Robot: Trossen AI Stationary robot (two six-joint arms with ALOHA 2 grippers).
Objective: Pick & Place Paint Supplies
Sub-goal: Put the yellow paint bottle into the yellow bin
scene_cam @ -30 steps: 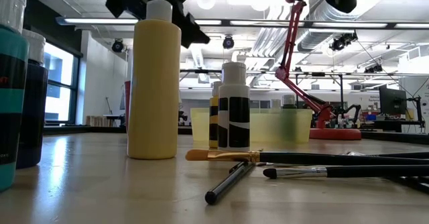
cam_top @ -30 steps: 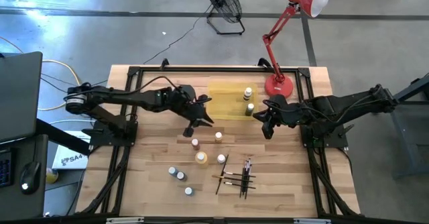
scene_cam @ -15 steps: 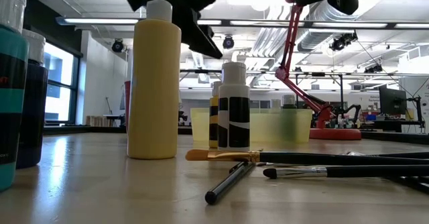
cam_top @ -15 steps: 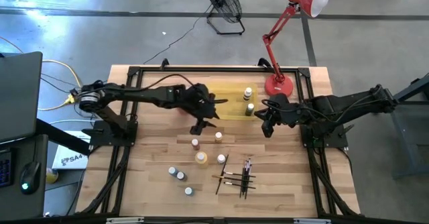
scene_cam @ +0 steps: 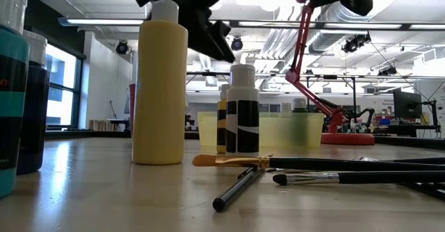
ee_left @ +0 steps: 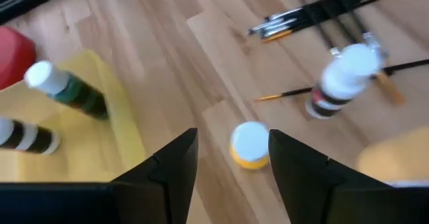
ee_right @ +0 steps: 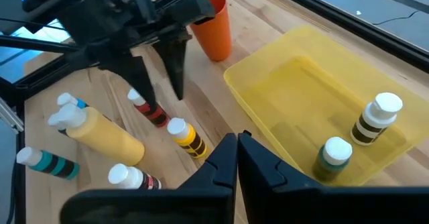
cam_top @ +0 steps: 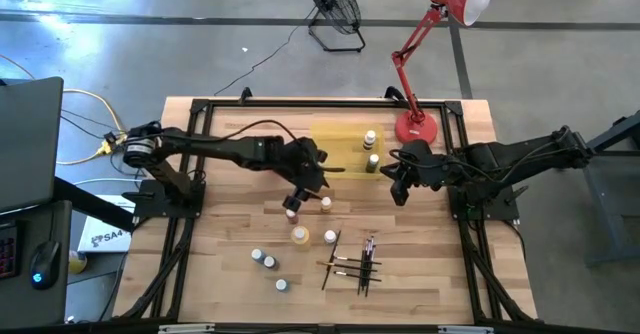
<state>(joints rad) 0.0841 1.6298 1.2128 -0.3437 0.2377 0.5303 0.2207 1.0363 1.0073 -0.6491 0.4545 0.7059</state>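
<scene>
You've got two bottles (cam_top: 371,150) in the yellow tray (cam_top: 338,154), seven white-capped ones on the bench (cam_top: 220,244). Left gripper (ee_left: 231,158) fingers apart over a yellow-bodied bottle (ee_left: 250,144); right gripper (ee_right: 236,158) fingers together.

Only one piece of lettering is showing: a white box (cam_top: 101,237) lying on the floor beside the bench (cam_top: 210,274) is bearing dark letters, seemingly "SA4"; the rest is unreadable.

My wooden table (cam_top: 220,264) carried loose bottles (cam_top: 300,235), brushes (cam_top: 352,263), a yellow tray (cam_top: 335,151), perhaps a lamp base (cam_top: 414,129).
</scene>
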